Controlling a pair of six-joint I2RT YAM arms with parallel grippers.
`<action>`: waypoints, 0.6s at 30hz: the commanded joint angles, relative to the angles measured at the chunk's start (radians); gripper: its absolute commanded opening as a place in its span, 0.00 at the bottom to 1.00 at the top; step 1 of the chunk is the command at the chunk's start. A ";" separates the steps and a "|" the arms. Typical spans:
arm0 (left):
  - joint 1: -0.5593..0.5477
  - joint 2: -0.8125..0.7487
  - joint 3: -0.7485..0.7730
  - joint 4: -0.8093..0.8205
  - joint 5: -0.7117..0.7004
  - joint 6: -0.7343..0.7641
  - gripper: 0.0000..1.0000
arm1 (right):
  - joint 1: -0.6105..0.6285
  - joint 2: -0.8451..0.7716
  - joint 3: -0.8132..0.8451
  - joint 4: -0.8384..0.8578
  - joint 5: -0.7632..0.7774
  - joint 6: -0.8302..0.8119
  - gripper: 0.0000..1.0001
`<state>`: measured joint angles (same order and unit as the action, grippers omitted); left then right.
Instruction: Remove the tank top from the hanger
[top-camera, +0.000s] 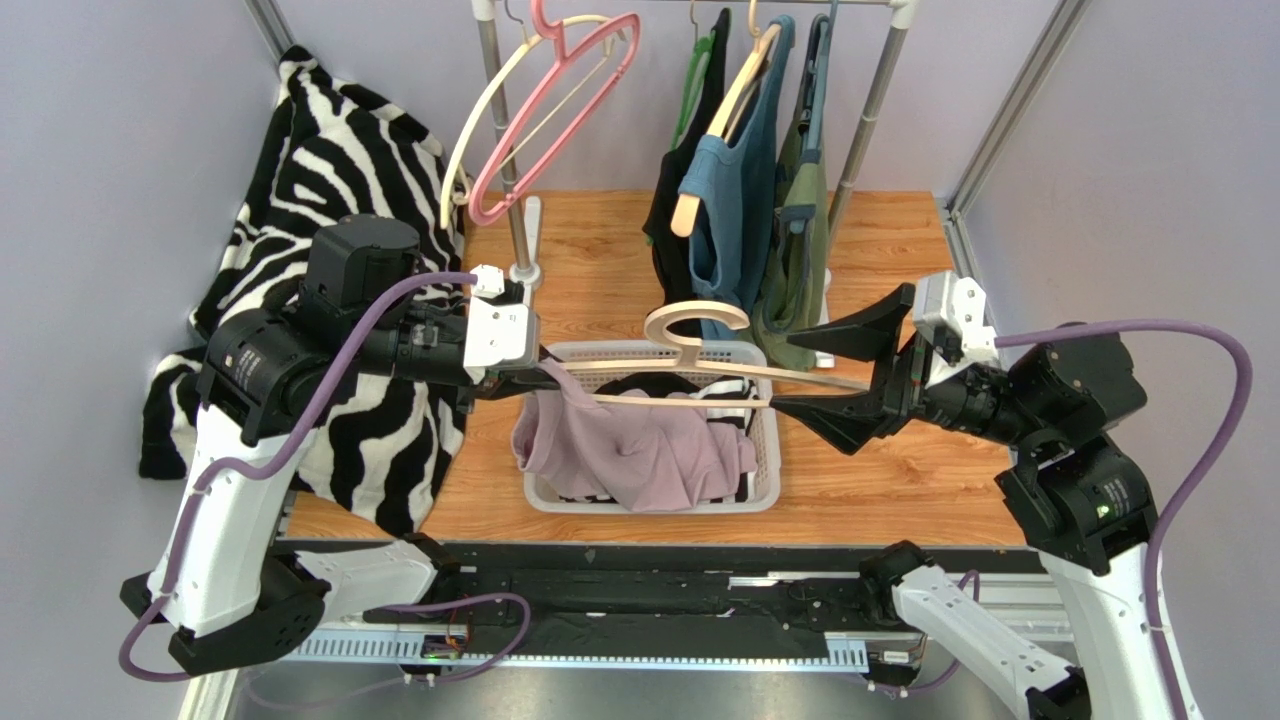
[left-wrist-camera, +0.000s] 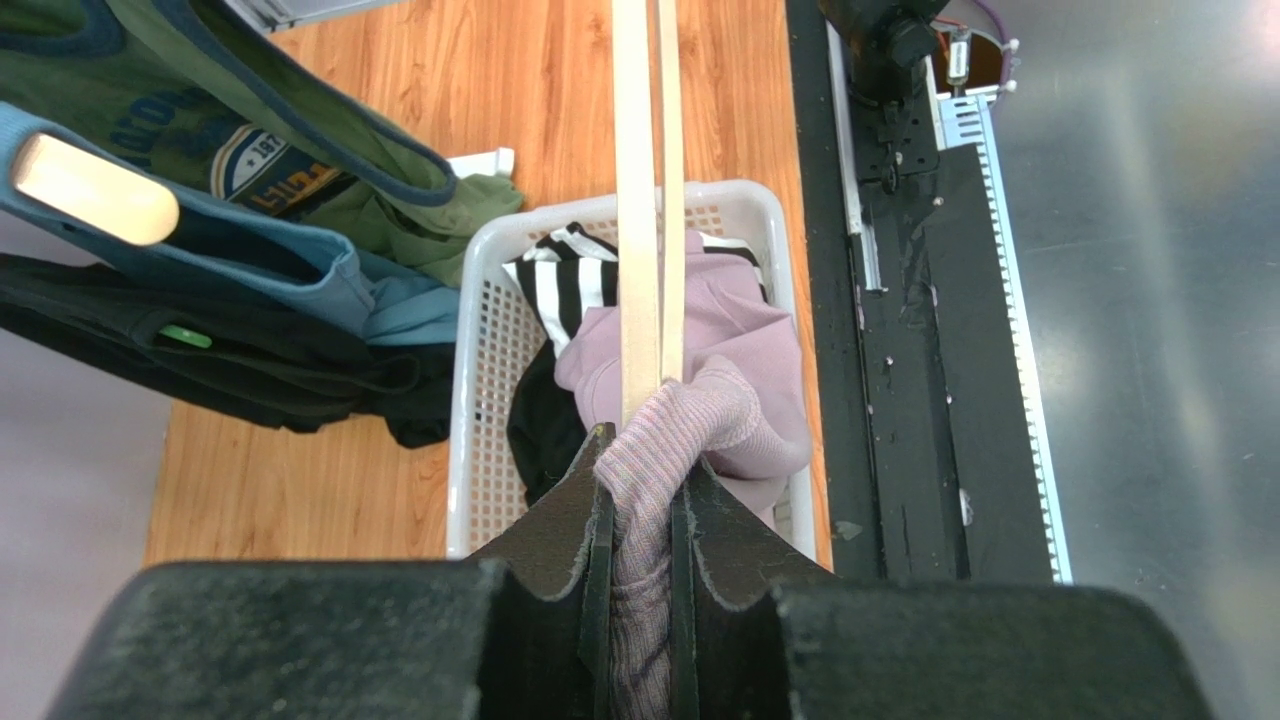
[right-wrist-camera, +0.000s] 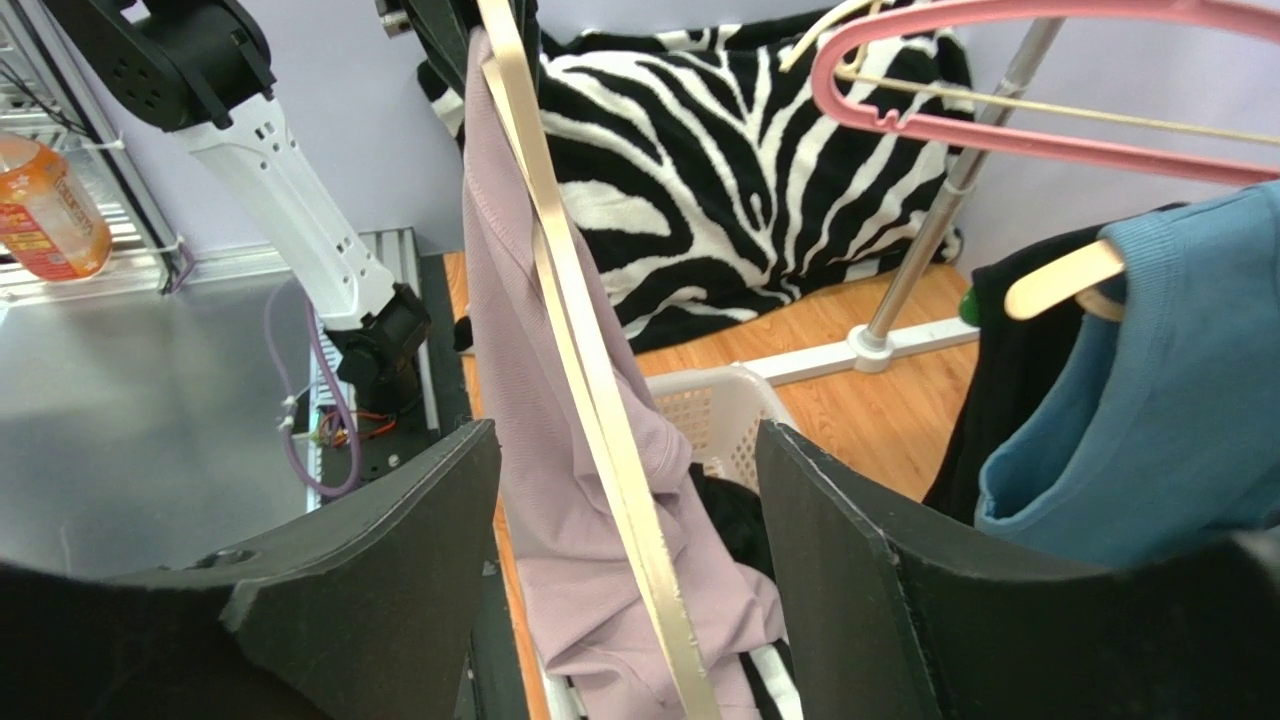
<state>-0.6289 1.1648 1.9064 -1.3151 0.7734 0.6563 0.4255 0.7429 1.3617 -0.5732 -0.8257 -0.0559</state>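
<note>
A lilac ribbed tank top (top-camera: 639, 450) droops from the left end of a pale wooden hanger (top-camera: 703, 360) into a white basket (top-camera: 763, 477). My left gripper (top-camera: 519, 375) is shut on the top's strap at that hanger end. In the left wrist view the fabric (left-wrist-camera: 706, 420) is pinched between the jaws of the left gripper (left-wrist-camera: 643, 503), and the hanger (left-wrist-camera: 649, 180) runs straight away from them. My right gripper (top-camera: 845, 378) is open, one jaw on each side of the hanger's right end. In the right wrist view the hanger bar (right-wrist-camera: 601, 405) and tank top (right-wrist-camera: 534, 450) pass between the jaws of the right gripper (right-wrist-camera: 624, 450) without touching them.
The basket also holds black and striped clothes (left-wrist-camera: 556, 293). A clothes rack (top-camera: 519, 225) behind it carries empty pink and cream hangers (top-camera: 549, 105) and blue, green and black garments (top-camera: 736, 195). A zebra-print blanket (top-camera: 323, 165) hangs at the left. A black rail (top-camera: 661, 593) runs along the near edge.
</note>
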 joint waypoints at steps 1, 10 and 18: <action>-0.008 -0.007 0.056 0.036 0.060 0.005 0.00 | 0.024 0.030 0.019 -0.017 -0.006 -0.022 0.65; -0.008 0.006 0.088 0.053 0.055 -0.004 0.00 | 0.052 0.067 0.016 -0.028 0.052 -0.006 0.01; -0.008 0.036 0.083 0.207 -0.100 -0.093 0.86 | 0.053 -0.008 -0.013 0.029 0.230 -0.002 0.00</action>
<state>-0.6281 1.1870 1.9533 -1.2457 0.7162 0.6216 0.4847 0.7712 1.3563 -0.6128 -0.7906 -0.0662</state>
